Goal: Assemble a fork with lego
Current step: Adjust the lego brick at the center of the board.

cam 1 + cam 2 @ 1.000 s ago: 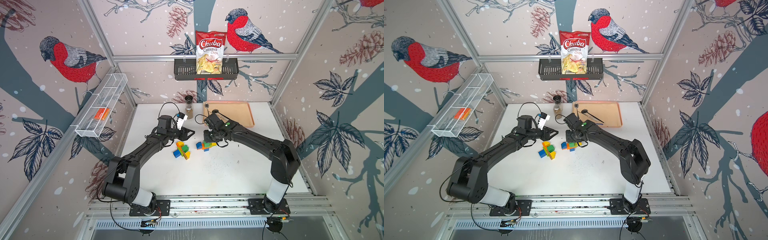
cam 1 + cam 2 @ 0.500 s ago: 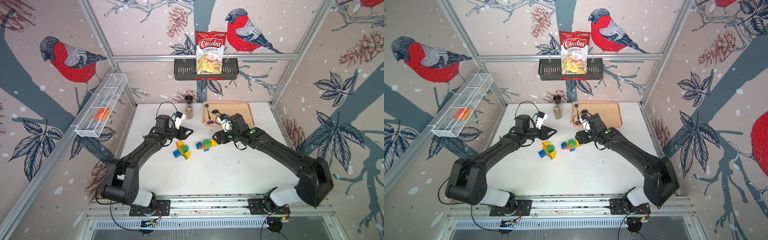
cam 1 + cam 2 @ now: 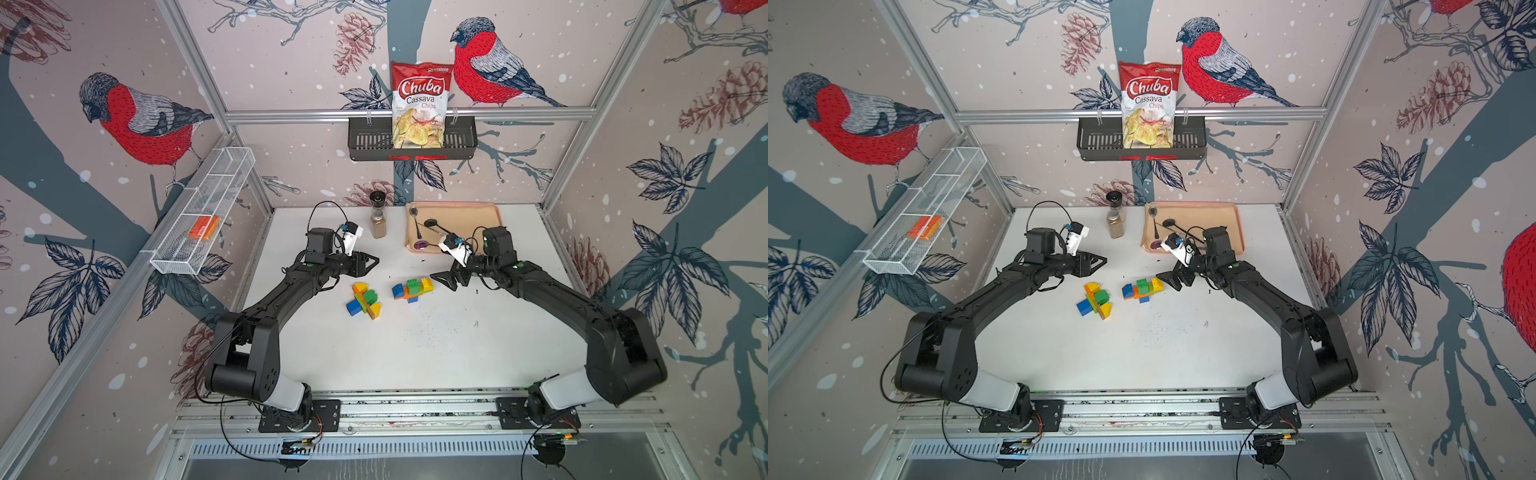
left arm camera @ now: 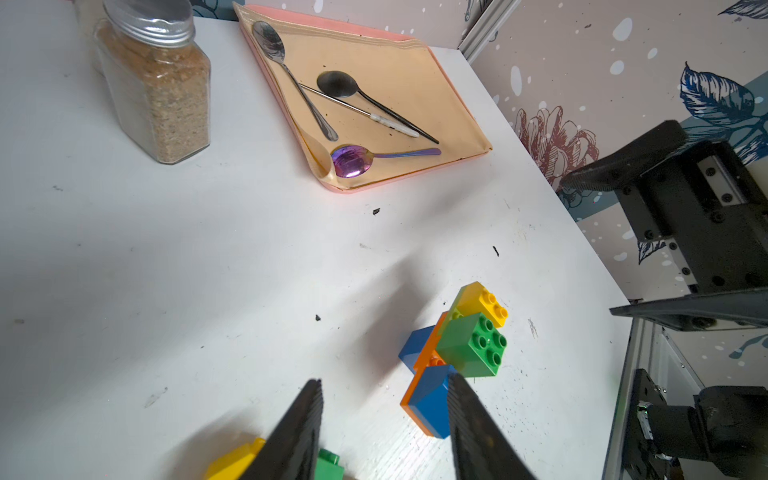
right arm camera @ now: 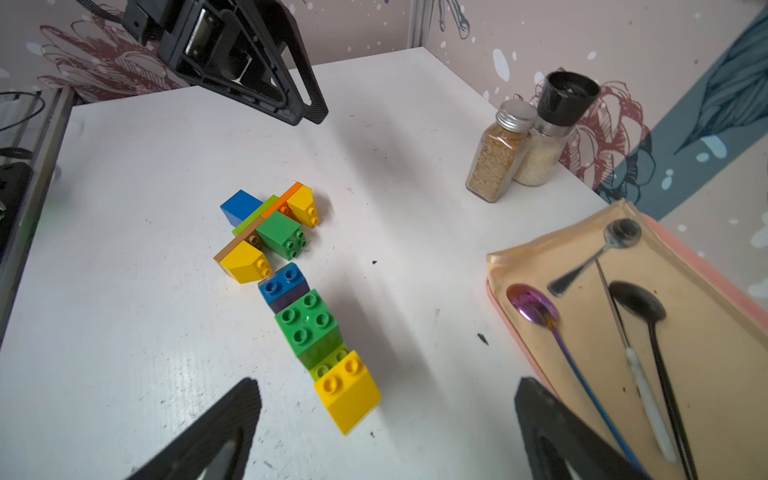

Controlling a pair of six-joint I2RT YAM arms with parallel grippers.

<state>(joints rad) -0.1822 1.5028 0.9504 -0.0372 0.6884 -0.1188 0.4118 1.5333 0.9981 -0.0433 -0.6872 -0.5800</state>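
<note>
Lying on desk (image 3: 415,357), close together: lego cross (image 3: 363,300) near left fingers (image 4: 299,432), lego row (image 3: 412,289) just beside right fingers (image 5: 220,415). Left fingers partly apart, empty; right fingers spread wide, empty.

The left claw (image 4: 383,378), jaws apart and empty, hangs above the desk (image 4: 187,270); lego cluster (image 4: 473,345) at one o'clock, tray (image 4: 395,54) of spoons (image 4: 286,70) beyond.

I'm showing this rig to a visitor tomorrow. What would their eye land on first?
Bright against the white table, a cross-shaped lego cluster and a lego row lie side by side in the middle. Above them, a red chips bag stands in a black basket on the back wall, flanked by big red-breasted wallpaper birds.
</note>
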